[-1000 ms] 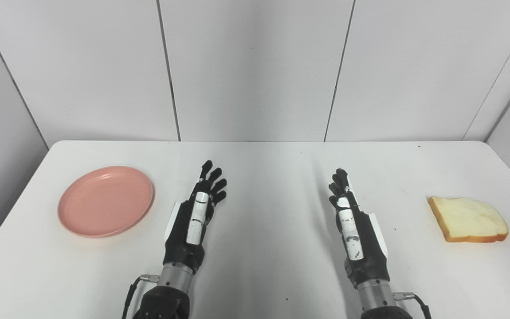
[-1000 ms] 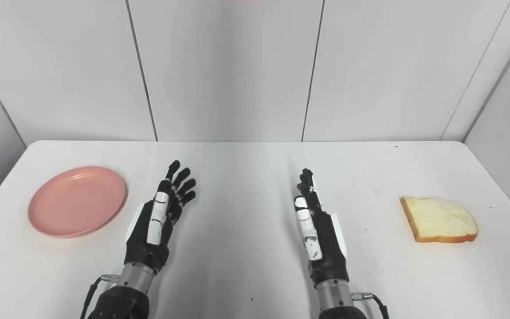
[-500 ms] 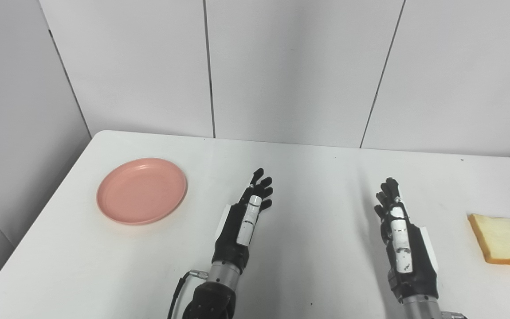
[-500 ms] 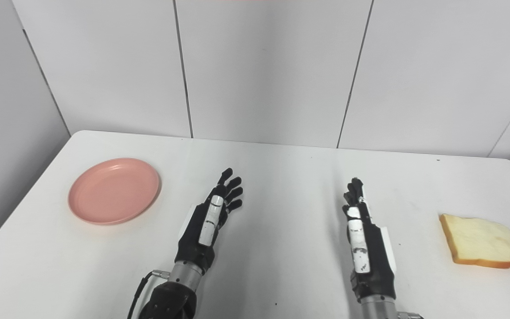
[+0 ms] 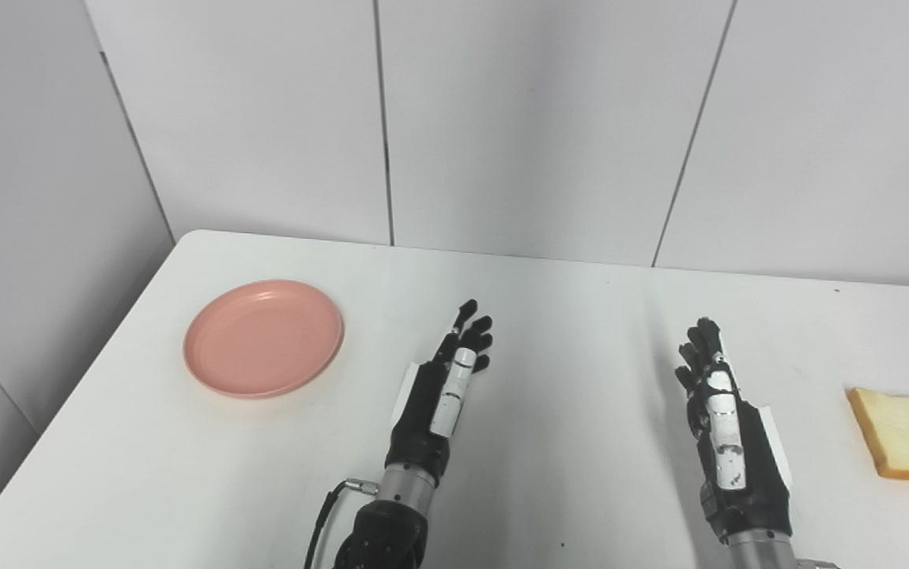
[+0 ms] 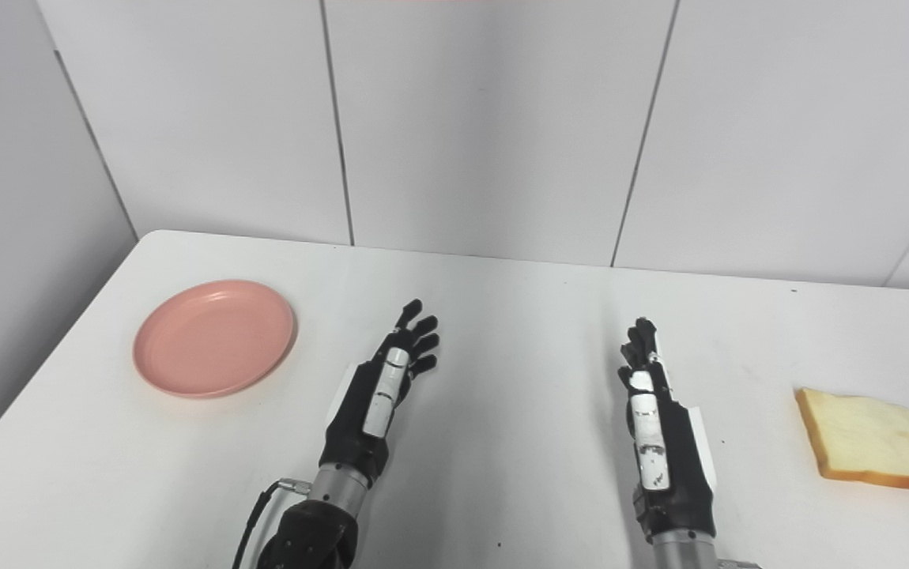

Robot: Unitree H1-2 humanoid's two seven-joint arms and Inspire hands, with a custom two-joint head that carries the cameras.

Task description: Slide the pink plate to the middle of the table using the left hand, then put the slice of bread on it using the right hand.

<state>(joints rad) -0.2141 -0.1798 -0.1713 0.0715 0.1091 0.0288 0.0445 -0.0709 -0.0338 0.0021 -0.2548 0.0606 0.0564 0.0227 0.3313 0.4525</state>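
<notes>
plate left, bread right — hands between

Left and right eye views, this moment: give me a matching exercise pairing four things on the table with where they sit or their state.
Things:
1. round pink plastic plate
2. tan-crusted slice of white bread
3. left robot hand
4. right robot hand

Places or states:
A. far right of the white table, lying flat
B. open, empty, nearer the plate, not touching it
C. far left of the table, with nothing on it
D. open, empty, nearer the bread, not touching it

Pairs: 1-C, 2-A, 3-B, 4-D
</notes>
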